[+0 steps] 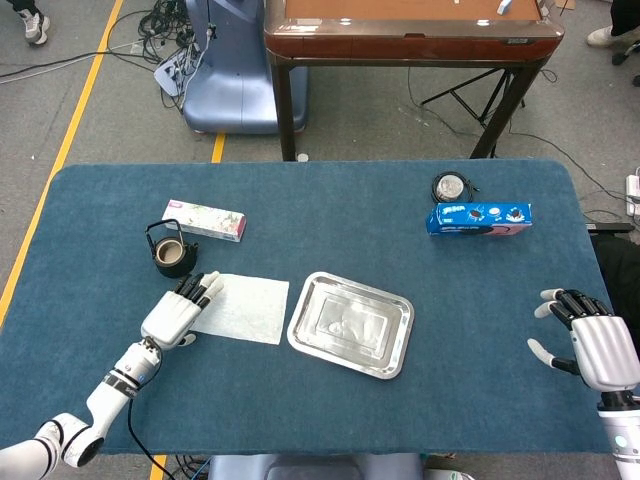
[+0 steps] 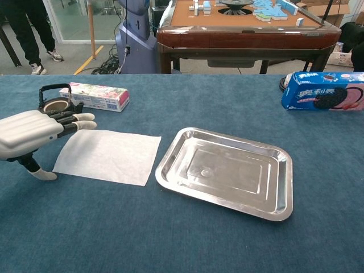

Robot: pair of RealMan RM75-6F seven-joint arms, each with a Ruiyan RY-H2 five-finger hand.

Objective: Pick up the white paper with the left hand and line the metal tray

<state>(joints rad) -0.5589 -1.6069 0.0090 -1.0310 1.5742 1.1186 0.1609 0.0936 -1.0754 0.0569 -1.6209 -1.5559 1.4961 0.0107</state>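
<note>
A white sheet of paper [image 1: 245, 309] [image 2: 108, 155] lies flat on the blue table, just left of the metal tray [image 1: 351, 324] [image 2: 226, 170], which has nothing in it. My left hand [image 1: 175, 313] [image 2: 31, 131] hovers at the paper's left edge, fingers stretched out over its far-left corner and thumb hanging below; it holds nothing. Far off at the table's right edge, my right hand [image 1: 592, 343] hangs open with fingers apart, seen only in the head view.
A small black kettle [image 1: 169, 252] [image 2: 54, 100] and a flowered box [image 1: 205, 219] [image 2: 95, 95] sit behind the left hand. A blue cookie box [image 1: 479, 217] [image 2: 323, 90] and a round metal item [image 1: 451, 186] stand at the back right.
</note>
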